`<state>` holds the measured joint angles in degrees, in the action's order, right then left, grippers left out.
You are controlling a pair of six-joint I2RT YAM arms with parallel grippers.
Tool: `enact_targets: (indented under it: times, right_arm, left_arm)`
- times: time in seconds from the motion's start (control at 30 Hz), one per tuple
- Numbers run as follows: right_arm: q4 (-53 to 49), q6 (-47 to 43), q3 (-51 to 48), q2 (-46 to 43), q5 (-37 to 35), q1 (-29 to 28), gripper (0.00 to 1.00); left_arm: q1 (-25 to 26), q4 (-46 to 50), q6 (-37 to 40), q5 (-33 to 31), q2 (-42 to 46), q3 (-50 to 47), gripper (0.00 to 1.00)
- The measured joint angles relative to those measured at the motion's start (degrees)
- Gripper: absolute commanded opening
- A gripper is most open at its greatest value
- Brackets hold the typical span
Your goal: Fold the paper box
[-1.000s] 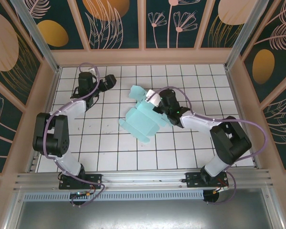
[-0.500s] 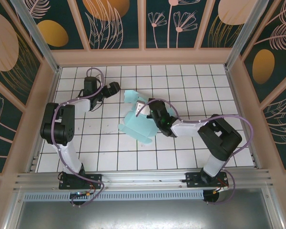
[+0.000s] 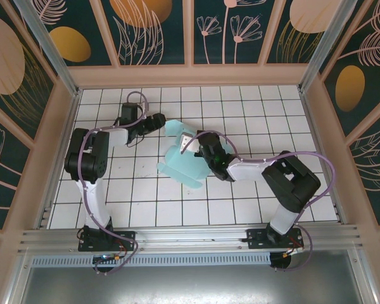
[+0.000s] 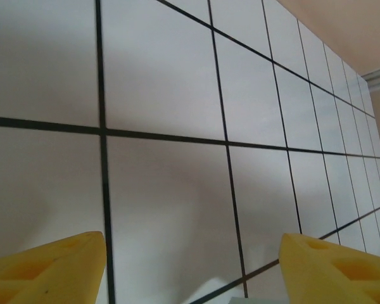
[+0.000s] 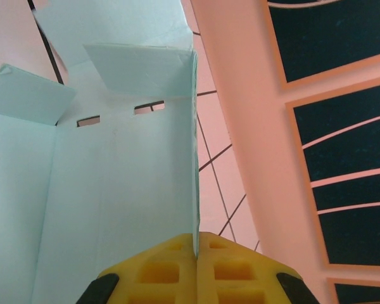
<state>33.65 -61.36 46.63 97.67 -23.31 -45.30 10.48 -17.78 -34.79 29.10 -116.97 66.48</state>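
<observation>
Since the paper box point(image 3: 180, 166) needs a wall raised, my right claw point(image 5: 195, 244) pinches one panel point(image 5: 133, 190) upright, centre of the surface point(image 3: 145, 206); left claw point(image 4: 193, 259) open, unladen.

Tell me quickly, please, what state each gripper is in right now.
Left gripper: open, holding nothing, above the tiled table.
Right gripper: closed on an edge of the paper box.

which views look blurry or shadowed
Left wrist: the left hand is slightly soft at the bottom edge, with faint shadows across the table; right wrist: the paper box is evenly lit and sharp; top external: crisp, no glare.
</observation>
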Motion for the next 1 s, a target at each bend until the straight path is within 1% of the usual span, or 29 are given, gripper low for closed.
enact_targets:
  times: [0.1,0.17,0.27,0.33,0.37,0.43,0.5,0.53,0.6,0.63,0.73,0.83,0.93,1.0]
  right_arm:
    - [-1.6,1.8,0.4,0.0,1.0,1.1,0.0]
    - [-3.2,3.1,0.9,0.0,1.8,1.8,0.0]
    - [-5.1,4.9,1.6,0.0,2.8,2.9,0.0]
    - [-6.1,6.1,1.9,-0.2,3.6,3.7,0.0]
    - [-6.6,6.6,2.0,-0.4,4.0,3.9,0.0]
    - [-7.7,7.9,2.1,-1.1,4.9,4.5,0.0]
    - [-8.3,8.8,2.4,-1.8,5.6,4.8,0.0]
    - [-8.4,9.3,2.6,-2.1,6.0,4.9,0.0]
    - [-8.7,9.9,3.1,-2.6,6.5,5.1,0.0]
    - [-8.7,10.2,3.2,-2.8,6.8,5.2,0.0]
    - [-9.0,10.9,3.5,-3.0,7.0,5.2,0.0]
    - [-9.6,11.1,3.6,-3.0,7.1,5.3,0.0]
    - [-10.1,11.2,3.6,-3.0,7.4,5.4,0.0]
    - [-10.4,11.2,3.6,-3.0,7.4,5.4,0.0]
  left_arm:
    - [0.3,0.0,0.0,-0.3,0.2,-1.1,0.72]
    - [0.2,-0.3,0.0,-1.8,1.1,-2.8,0.78]
    - [0.2,-1.5,-0.1,-6.0,7.0,-10.3,0.87]
    - [0.2,-1.2,0.3,-7.9,12.1,-14.6,0.88]
    - [0.3,-0.9,0.7,-8.6,14.1,-15.6,0.87]
    - [0.5,0.1,1.8,-9.3,18.3,-16.5,0.82]
    - [1.3,0.5,3.2,-8.6,20.9,-16.5,0.77]
    - [2.2,0.7,4.0,-7.7,21.9,-16.5,0.69]
    - [4.3,1.2,5.2,-5.4,22.7,-16.6,0.59]
    - [5.6,1.6,5.6,-4.0,22.8,-16.8,0.51]
    - [9.2,2.6,6.3,-0.4,22.7,-18.2,0.4]
    - [11.0,3.3,6.2,2.3,21.6,-19.2,0.38]
    - [10.9,3.7,6.1,1.9,19.0,-19.2,0.33]
    - [10.8,4.1,5.8,0.9,17.1,-19.2,0.32]
